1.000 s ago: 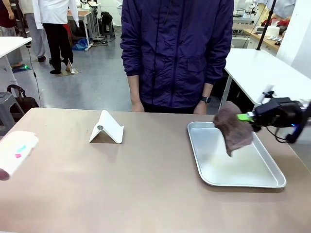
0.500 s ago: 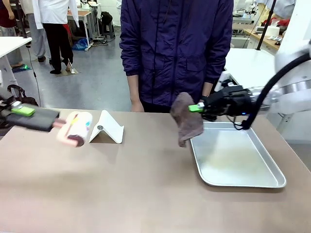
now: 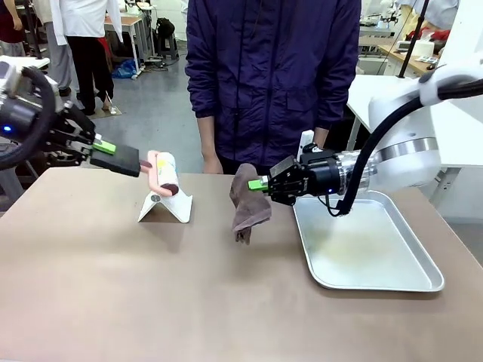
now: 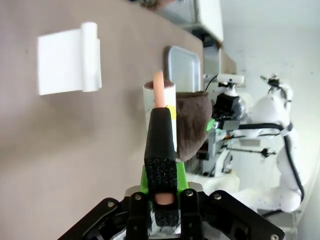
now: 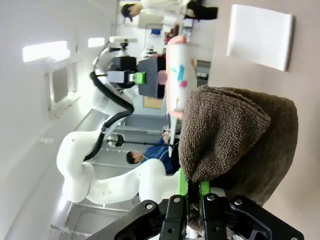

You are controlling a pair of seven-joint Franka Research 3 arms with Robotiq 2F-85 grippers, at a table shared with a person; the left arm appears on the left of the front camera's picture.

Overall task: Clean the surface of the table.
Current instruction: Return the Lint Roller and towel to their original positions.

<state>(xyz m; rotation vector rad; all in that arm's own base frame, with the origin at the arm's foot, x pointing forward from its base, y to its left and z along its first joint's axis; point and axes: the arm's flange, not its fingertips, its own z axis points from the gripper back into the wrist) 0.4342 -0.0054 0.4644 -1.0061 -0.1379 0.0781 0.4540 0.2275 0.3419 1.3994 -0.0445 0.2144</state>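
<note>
The brown-beige table (image 3: 189,286) spreads across the front view. My left gripper (image 3: 106,148) is shut on the pink handle of a lint roller (image 3: 163,173), whose white roll hangs just above a white folded stand (image 3: 167,200). In the left wrist view the gripper (image 4: 163,196) clamps that handle, with the roller (image 4: 160,97) pointing away. My right gripper (image 3: 258,184) is shut on a brown cloth (image 3: 249,200) that hangs over the table left of the tray. The right wrist view has the gripper (image 5: 193,189) pinching the cloth (image 5: 235,130).
A silver metal tray (image 3: 413,265) lies on the table's right part. A person in a dark jacket (image 3: 272,75) stands at the far edge, one hand (image 3: 213,166) near the table. The near half of the table is bare.
My left arm swung in from the left with the roller, up to the white stand. My right gripper carried the cloth leftward from over the tray to the table's middle.
</note>
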